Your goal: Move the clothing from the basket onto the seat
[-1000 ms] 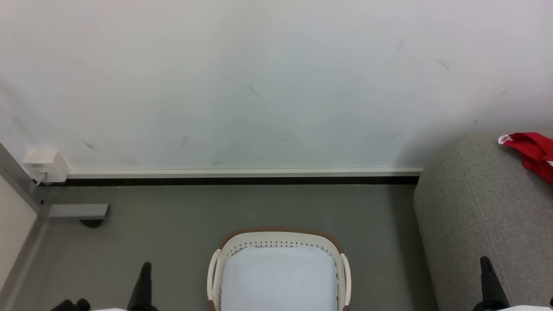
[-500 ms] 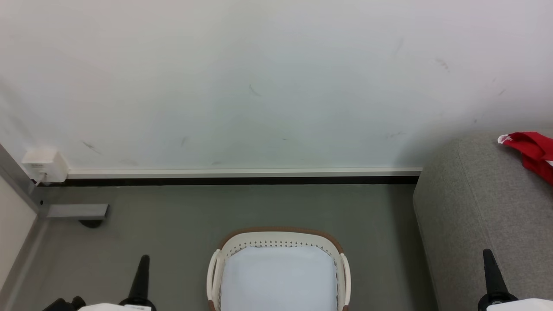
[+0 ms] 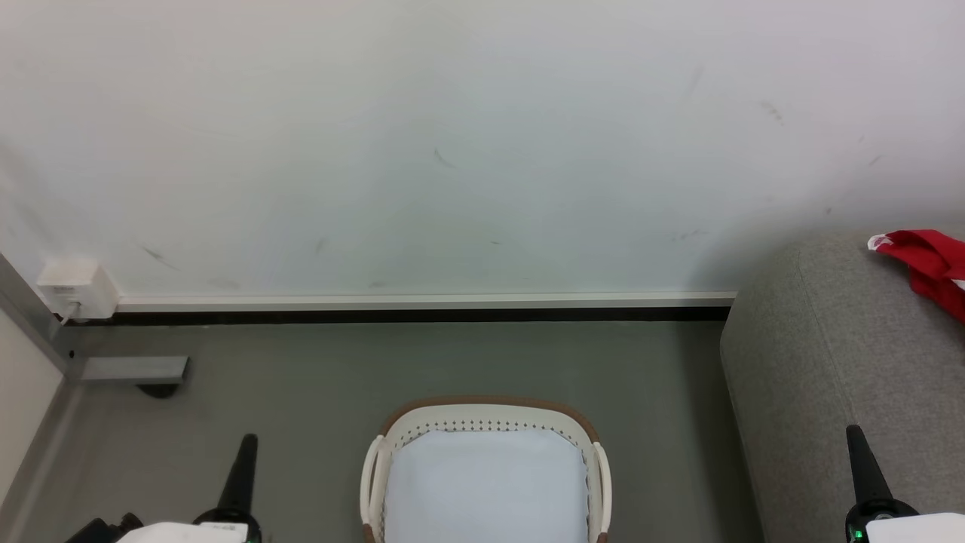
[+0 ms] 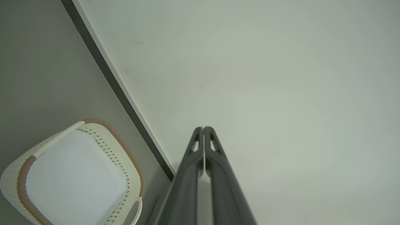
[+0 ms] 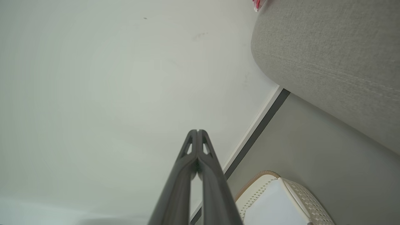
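1. Fingers (image 4: 187, 175) of the left gripper (image 4: 203, 128): two long dark fingers clenched flat together, tips touching, nothing between them.
2. Right gripper (image 5: 197, 131) is the same: fingers (image 5: 181, 175) clenched tip to tip, nothing grasped.
3. Landmark: small oval cream-white perforated plastic basket with a brown rim (image 3: 490, 402). It sits on the grey floor (image 3: 377, 362) and is cut off by the lower edge of the head view.
4. Left gripper is left of the basket and apart from it. It points toward the wall behind the basket.
5. Right gripper is well right of the basket and points the same way. In the head view it overlaps the sofa's side.
6. Inside the basket lies a plain white flat cloth liner (image 3: 486, 483), covering the bottom.
7. Clothing: a bright red soft fabric garment with white trim (image 3: 931, 260) lies on top of the large light grey fabric-upholstered sofa (image 3: 829, 362). It is right of and beyond the basket, well apart from it, and cut off by the right edge of the head view.
8. Sofa stands near the basket's right side with a strip of floor between them. Its rounded end faces the basket, and a seam line shows.
9. Behind the basket is a scuffed white wall (image 3: 452, 151), with a white skirting strip (image 3: 422, 302) over a dark band.
10. Far left of the basket, a small white box (image 3: 75, 286) sits on the wall at skirting level. A grey metal bracket (image 3: 136, 369) sits just below it.
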Available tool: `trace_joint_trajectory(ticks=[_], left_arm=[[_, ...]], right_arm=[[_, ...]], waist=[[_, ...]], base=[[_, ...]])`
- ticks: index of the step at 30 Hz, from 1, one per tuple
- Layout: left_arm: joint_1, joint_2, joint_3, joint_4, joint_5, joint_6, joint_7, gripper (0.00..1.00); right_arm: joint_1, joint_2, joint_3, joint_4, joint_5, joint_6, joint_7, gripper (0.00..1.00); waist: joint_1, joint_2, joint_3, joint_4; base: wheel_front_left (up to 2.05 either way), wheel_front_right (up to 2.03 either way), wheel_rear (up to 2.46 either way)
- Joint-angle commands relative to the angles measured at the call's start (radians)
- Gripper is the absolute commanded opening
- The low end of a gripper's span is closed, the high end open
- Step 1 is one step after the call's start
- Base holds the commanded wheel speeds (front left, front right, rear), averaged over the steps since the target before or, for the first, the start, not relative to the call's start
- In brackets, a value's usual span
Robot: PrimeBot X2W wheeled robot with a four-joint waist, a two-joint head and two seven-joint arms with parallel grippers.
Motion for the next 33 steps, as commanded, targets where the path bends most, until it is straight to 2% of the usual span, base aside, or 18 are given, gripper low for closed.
trace_joint_trajectory(ticks=[1, 33], left_arm=[[-0.019, 0.008, 0.005, -0.008, -0.028, -0.007, 0.007, 0.00], [-0.044, 0.010, 0.033, -0.015, -0.271, -0.024, 0.071, 0.00]], right_arm=[[-0.016, -0.011, -0.005, -0.011, 0.025, -0.002, 0.006, 0.00], [-0.035, -0.012, -0.025, -0.032, 0.257, -0.002, 0.069, 0.00]], waist=[[0.0000, 0.0000, 0.000, 0.000], [0.0000, 0.0000, 0.001, -0.003]], base=[[0.00, 0.00, 0.00], [0.00, 0.00, 0.00]])
